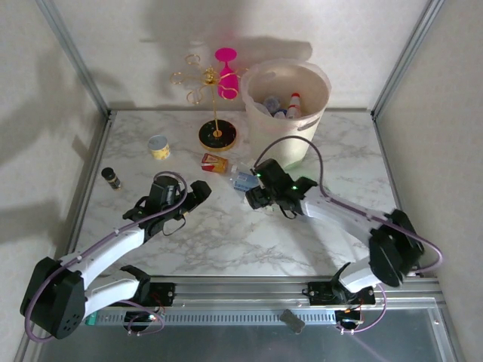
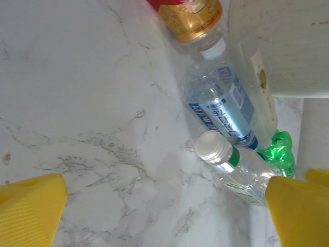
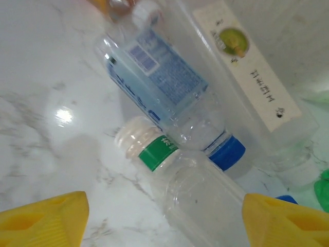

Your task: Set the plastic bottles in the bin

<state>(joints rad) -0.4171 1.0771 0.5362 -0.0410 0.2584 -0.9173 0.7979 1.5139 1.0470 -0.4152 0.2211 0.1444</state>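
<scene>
Bin: the pale round bin (image 1: 311,136) is standing at the back of the table, just right of centre, its thin liner folding over the rim
Inside the bin: a red-capped bottle (image 1: 294,104) and a clear bottle (image 1: 272,103) are lying at the bottom; whether more are sitting beneath them I cannot tell
Bottles outside: a cluster is lying on its side just in front of the bin, with the blue-label bottle (image 3: 159,77) touching the green-banded bottle (image 3: 180,175), the pale-label bottle (image 3: 252,77) lying along its far side, a green bottle (image 2: 280,152) lying beyond and a red and gold bottle (image 2: 190,18) lying at the cluster's left end
Right claw: the right claw (image 3: 165,206) is hanging released, its yellow fingers (image 3: 43,218) spreading wide either side of the green-banded bottle
Left claw: the left claw (image 2: 165,206) is hanging released over bare table, near the cluster
Other containers: a yellow cup (image 1: 158,146) with a pale top and a dark vial (image 1: 111,177) are standing at the left, well apart from the bottles
Stand: a gold wire stand (image 1: 216,134) is standing left of the bin, a pink glass (image 1: 226,75) hanging on it
Surface: the white marble table (image 1: 226,241) is lying bare in front
Room: white walls are enclosing it, with metal posts (image 1: 75,56) rising at the corners
</scene>
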